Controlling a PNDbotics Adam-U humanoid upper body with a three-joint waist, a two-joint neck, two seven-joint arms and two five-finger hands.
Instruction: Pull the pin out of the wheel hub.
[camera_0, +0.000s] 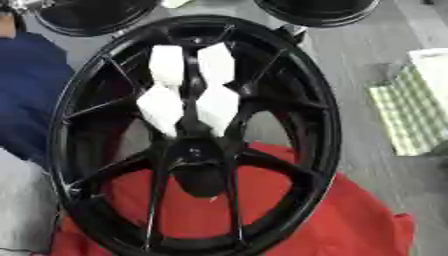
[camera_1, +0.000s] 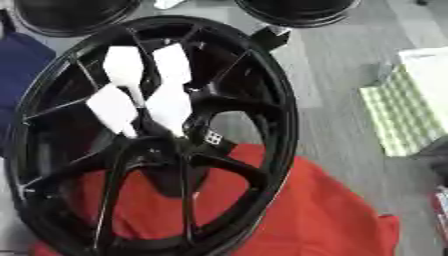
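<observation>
A grey floor (camera_0: 367, 45) carries a red cloth (camera_0: 350, 225); on it stands a black wheel hub (camera_0: 194, 135) filling the middle, 4 white pieces (camera_0: 188, 85) over its centre. Neither hand shows.

Soft, even light; overall blur.

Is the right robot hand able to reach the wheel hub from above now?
Probably yes: most of the hub is uncovered, though the white pieces sit over its centre. The robot hand itself is not in view.
</observation>
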